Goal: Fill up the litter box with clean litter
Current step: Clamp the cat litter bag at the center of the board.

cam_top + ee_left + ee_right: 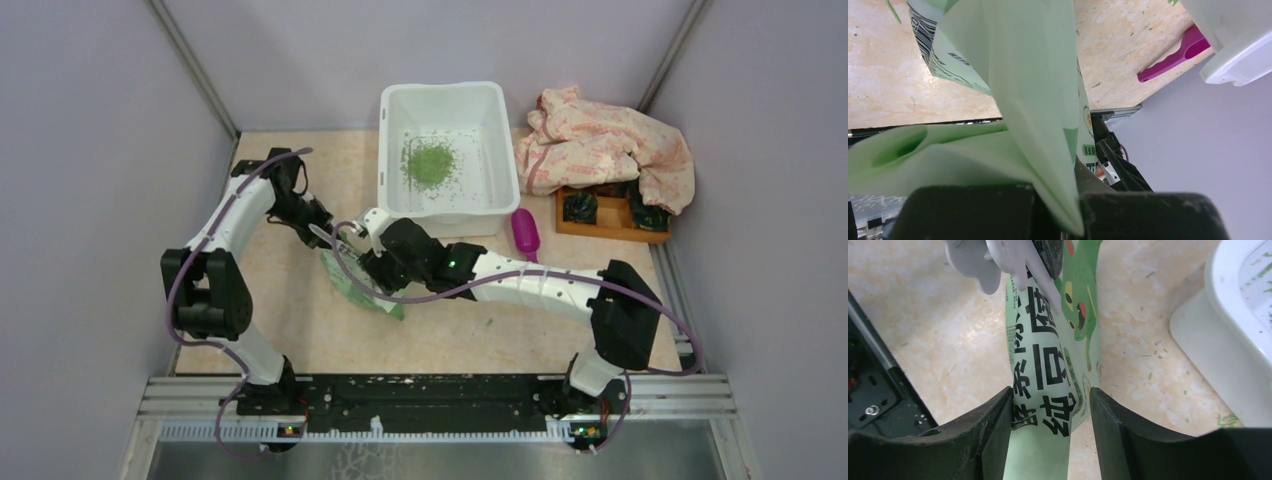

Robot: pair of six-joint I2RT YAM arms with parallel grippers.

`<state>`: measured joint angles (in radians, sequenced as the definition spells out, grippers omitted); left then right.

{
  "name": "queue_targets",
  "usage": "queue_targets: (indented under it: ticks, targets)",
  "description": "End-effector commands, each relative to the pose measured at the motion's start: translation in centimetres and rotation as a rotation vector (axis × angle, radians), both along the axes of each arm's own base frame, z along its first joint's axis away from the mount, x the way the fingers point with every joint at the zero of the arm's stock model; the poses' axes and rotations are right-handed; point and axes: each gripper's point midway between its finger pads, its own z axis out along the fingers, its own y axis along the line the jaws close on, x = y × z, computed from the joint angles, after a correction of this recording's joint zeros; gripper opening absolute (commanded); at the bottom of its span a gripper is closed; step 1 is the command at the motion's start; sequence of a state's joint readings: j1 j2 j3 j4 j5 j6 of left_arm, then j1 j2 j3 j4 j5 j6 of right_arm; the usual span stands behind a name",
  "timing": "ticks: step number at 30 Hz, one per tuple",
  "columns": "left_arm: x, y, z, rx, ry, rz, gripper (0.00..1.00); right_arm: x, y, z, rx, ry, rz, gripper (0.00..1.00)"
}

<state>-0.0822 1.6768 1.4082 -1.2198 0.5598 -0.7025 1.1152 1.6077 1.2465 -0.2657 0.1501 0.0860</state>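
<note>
While the left claw (1078,212) was shut tight on a fold of the green bag (1023,90), the bag reached across to the other arm, low over the table (300,330). Next to it, the right claw (1050,427) stood about half wide, with one finger on each side of the bag (right at its edges, and I could not tell if it pressed). Further right sat the litter box (395,110), with a small pile of clean litter (430,162) in its middle and a pink scoop (526,232) just beside its near wall. To do this step well, I think the right claw needed a firm hold first. Then both claws needed to lift the bag over the rim and tip it slowly, so no bits fell outside.
</note>
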Motion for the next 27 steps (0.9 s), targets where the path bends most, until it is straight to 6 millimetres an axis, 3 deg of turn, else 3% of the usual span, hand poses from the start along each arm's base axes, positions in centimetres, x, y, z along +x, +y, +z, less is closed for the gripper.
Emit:
queue_targets:
  ticks: [1, 6, 12, 16, 20, 27]
  targets:
    - [0.0, -0.4, 1.8, -0.055, -0.004, -0.007, 0.0, -0.2, 0.0, 2.4, 0.143, 0.031, 0.037, 0.55]
    - [0.1, -0.3, 2.0, -0.051, -0.005, -0.012, 0.0, -0.3, 0.0, 1.0, 0.113, 0.06, 0.052, 0.47]
    - [-0.2, 0.1, 2.1, -0.03, 0.007, -0.035, 0.0, 1.1, -1.3, -0.6, 0.002, 0.008, 0.011, 0.02]
    - [-0.6, 0.3, 1.9, -0.025, 0.018, -0.04, 0.08, 2.0, -2.7, -0.4, -0.073, -0.069, 0.008, 0.0]
    - [-0.8, 0.5, 1.6, -0.017, 0.026, -0.043, 0.23, 2.3, -3.6, 0.0, -0.091, -0.097, 0.041, 0.0]
    - [-0.8, 0.6, 1.3, -0.009, 0.028, -0.046, 0.26, 2.0, -4.5, 1.4, -0.051, -0.091, 0.102, 0.0]
